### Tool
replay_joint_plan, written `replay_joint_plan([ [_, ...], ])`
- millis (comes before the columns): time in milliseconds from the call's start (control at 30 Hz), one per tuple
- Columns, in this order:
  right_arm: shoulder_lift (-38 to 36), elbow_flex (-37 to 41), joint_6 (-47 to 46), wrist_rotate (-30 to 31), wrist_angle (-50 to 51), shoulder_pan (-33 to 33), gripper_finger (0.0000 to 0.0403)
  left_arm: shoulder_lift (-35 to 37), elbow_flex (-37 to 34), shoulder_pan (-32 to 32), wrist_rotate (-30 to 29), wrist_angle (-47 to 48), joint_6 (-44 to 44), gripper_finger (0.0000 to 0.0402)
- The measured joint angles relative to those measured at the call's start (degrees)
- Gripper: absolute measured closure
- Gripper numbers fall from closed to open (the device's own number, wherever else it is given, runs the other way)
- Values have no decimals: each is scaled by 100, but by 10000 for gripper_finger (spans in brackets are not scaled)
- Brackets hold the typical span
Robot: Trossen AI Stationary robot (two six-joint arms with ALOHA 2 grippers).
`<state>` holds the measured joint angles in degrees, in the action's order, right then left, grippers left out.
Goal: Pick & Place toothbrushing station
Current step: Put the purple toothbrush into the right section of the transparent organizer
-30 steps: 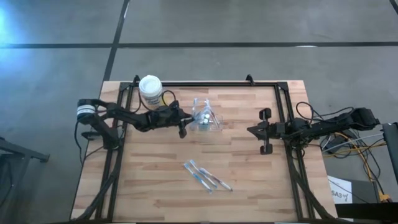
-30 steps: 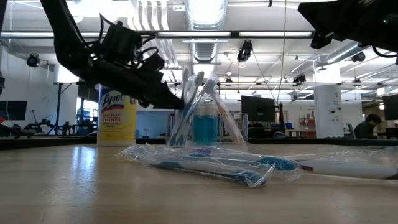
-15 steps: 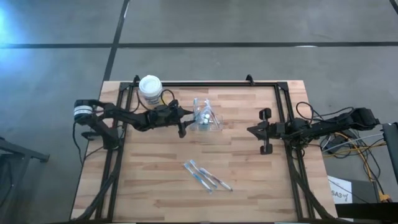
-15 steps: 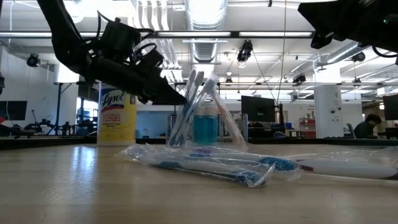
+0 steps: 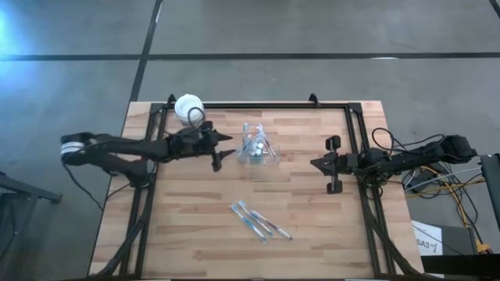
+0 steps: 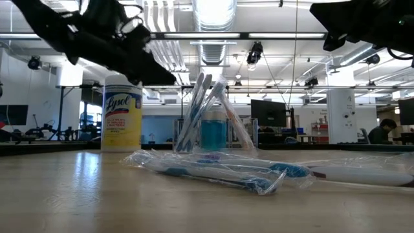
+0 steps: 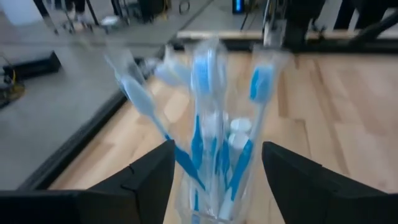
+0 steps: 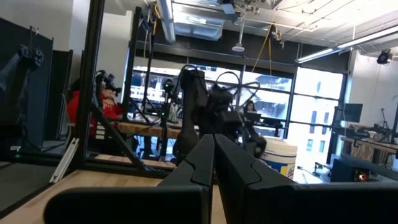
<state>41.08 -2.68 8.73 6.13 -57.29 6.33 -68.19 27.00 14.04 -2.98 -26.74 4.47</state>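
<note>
The toothbrushing station [image 5: 256, 148] is a small clear holder with slim blue and white toothbrushes. It stands upright on its base at the table's far middle, also in the low view [image 6: 210, 120] and the left wrist view [image 7: 217, 106]. My left gripper [image 5: 222, 150] hangs open just left of it, raised above the table, with its fingers [image 7: 149, 180] clear of the holder. My right gripper [image 5: 334, 164] waits shut at the right side, raised and pointing left [image 8: 214, 162].
A yellow canister with a white lid [image 5: 189, 108] stands at the far left, behind my left arm [image 6: 121, 113]. Several wrapped toothbrushes [image 5: 260, 221] lie loose near the table's front middle [image 6: 220, 171]. A black frame [image 5: 258, 104] borders the table.
My left gripper has opened and drawn back from the station toward the table's left edge while rising well above it. The station has stayed upright where it stood.
</note>
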Motion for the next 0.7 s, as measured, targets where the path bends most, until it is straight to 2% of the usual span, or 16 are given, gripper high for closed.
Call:
replay_joint_plan([
  [67,0,0,-7,0,1,0,394,363,-140,-21,-2,7,8,169],
  [133,0,0,-17,0,1,0,394,741,-293,-26,-4,9,9,201],
  [300,0,0,-19,0,-2,0,394,1632,-672,-26,-4,-18,-25,346],
  [367,0,0,-19,0,-3,0,394,1952,-807,-26,-7,-11,-21,386],
  [700,0,0,-22,0,-1,0,394,3376,-1330,-26,-121,483,261,397],
])
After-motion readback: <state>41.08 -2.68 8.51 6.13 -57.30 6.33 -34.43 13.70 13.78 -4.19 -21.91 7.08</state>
